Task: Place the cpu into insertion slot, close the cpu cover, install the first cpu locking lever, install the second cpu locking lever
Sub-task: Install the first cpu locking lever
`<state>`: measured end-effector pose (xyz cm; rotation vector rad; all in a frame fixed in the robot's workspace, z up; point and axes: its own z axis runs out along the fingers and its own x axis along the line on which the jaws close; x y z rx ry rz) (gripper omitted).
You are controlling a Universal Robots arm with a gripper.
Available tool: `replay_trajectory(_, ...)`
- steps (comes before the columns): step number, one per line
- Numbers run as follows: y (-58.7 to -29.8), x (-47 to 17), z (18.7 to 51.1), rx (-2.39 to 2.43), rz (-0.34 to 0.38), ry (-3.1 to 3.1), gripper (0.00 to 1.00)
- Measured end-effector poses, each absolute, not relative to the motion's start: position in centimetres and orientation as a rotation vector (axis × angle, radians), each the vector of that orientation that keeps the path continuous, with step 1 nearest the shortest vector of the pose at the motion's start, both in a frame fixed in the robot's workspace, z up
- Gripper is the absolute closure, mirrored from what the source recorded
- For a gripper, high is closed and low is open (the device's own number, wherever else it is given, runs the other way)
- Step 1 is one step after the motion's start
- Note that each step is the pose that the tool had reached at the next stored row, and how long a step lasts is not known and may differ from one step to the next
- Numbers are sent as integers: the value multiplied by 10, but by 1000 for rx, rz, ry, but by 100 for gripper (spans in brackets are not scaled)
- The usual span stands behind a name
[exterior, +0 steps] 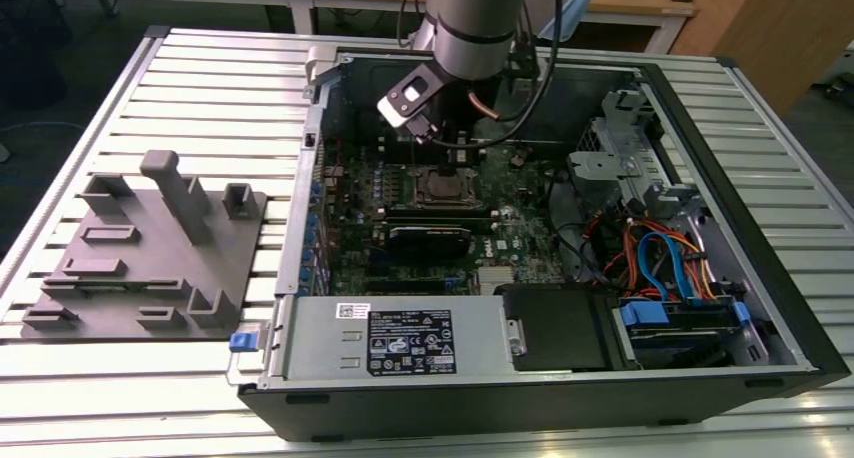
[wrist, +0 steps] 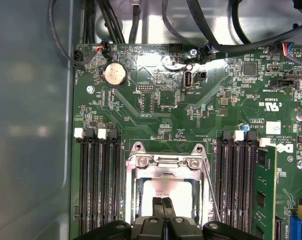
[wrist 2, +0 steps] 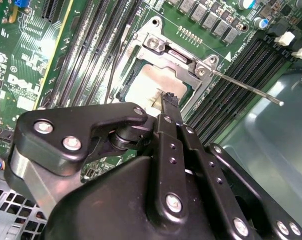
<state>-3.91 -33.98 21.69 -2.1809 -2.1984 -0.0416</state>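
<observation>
Inside an open computer case, the insertion slot [exterior: 435,185] sits on the green motherboard. The cpu [wrist 2: 148,85] [wrist: 163,189] lies flat in it, its dull silver top showing through the window of the cpu cover [wrist 2: 167,54] [wrist: 166,162], which lies down over it. A thin metal locking lever [wrist 2: 246,87] [wrist: 211,192] sticks out beside the socket, raised off the board. My gripper [wrist 2: 170,100] [wrist: 163,204] is shut with nothing between its fingers. Its tip is over the cpu's top, and I cannot tell whether it touches. The arm comes down from above [exterior: 461,38].
Long black memory slots [wrist: 98,185] [wrist: 236,180] flank the socket. Black cables [wrist: 140,20] run along the case wall. A drive cage [exterior: 627,138], coloured wires [exterior: 661,263] and a power supply [exterior: 400,343] fill the case. A grey fixture block [exterior: 147,248] stands at the exterior view's left.
</observation>
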Motion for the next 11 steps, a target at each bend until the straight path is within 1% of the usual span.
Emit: replay_trajectory(11,-340,-39,223,-2181,-42,-2198,89)
